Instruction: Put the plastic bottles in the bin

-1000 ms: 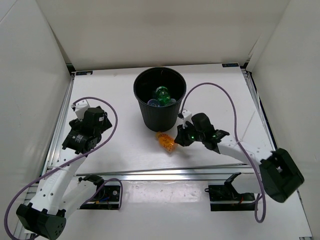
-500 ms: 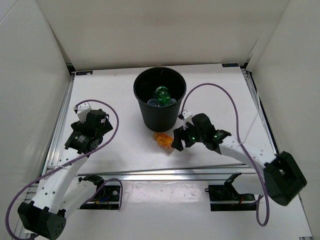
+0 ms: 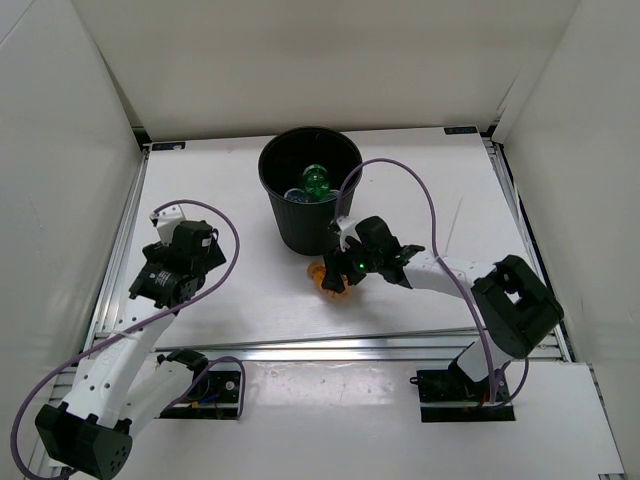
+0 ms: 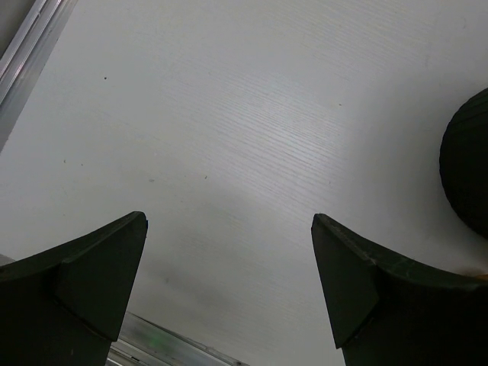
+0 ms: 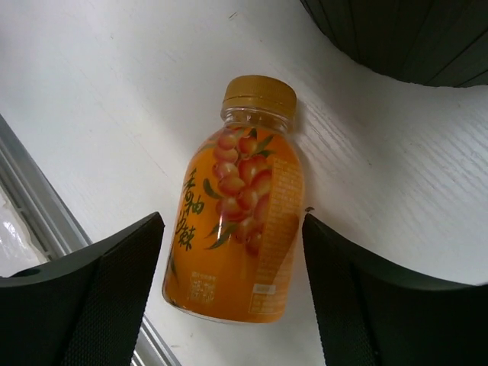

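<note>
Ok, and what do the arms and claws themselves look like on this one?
The left arm and right arm have white links and black joint housings, each with a looping purple cable. The left claw and right claw have broad, matte black, wedge-shaped fingers. A small green light glows on the right wrist.

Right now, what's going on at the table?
The right arm's claw is open and straddles the short orange plastic bottle, which lies on its side on the white table beside the round black plastic bin. The claw has not closed on it yet. A green plastic bottle and what looks like a clear bottle are already in the bin. The left arm's claw is open over bare table, holding nothing.
</note>
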Robot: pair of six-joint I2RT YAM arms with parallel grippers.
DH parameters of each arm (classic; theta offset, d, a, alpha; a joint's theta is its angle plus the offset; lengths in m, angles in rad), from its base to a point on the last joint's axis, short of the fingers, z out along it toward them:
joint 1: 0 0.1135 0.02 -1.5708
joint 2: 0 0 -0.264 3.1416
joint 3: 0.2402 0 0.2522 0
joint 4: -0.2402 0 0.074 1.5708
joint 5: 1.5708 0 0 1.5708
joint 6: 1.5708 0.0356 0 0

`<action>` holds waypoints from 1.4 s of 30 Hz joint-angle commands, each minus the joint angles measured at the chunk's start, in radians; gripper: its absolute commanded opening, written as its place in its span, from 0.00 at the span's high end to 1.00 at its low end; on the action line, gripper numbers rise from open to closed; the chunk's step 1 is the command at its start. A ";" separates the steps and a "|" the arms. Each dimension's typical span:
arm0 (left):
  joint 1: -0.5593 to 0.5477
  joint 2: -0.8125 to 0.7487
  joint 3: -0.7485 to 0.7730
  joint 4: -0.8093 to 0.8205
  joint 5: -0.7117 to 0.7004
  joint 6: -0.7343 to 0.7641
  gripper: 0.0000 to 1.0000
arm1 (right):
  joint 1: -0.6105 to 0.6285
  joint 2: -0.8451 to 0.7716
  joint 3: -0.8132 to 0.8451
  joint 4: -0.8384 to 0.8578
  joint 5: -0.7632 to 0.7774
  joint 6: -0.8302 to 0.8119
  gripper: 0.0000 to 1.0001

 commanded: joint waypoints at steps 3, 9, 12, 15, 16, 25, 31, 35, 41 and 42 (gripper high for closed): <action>0.005 -0.026 0.045 -0.048 -0.019 0.019 0.00 | 0.005 0.022 -0.021 0.066 -0.033 -0.006 0.32; 0.005 -0.036 0.036 -0.058 -0.028 0.007 0.00 | 0.005 -0.005 -0.080 0.040 -0.056 -0.006 0.61; 0.005 -0.036 0.026 -0.058 -0.028 -0.018 0.00 | 0.005 -0.062 -0.108 0.000 -0.056 -0.006 0.73; 0.005 -0.036 0.015 -0.058 -0.028 -0.056 0.00 | 0.005 -0.137 -0.154 -0.025 -0.056 -0.015 0.73; 0.005 -0.036 0.006 -0.058 -0.028 -0.056 0.00 | 0.005 -0.175 -0.165 -0.025 -0.056 -0.015 0.68; 0.005 -0.036 -0.034 -0.047 0.082 -0.087 0.00 | 0.014 -0.240 -0.116 -0.025 -0.045 -0.015 0.20; 0.005 -0.014 -0.077 0.060 0.618 -0.029 0.00 | 0.077 -0.219 0.000 -0.043 -0.068 -0.047 0.19; 0.005 0.078 -0.114 0.116 0.894 0.008 0.00 | 0.088 -0.209 0.021 -0.052 -0.068 -0.047 0.19; -0.010 0.188 -0.220 0.076 0.910 0.027 0.00 | 0.088 -0.254 0.021 -0.103 -0.041 -0.087 0.19; -0.010 0.188 -0.235 0.067 0.864 0.010 0.00 | 0.088 -0.263 0.011 -0.121 -0.041 -0.087 0.19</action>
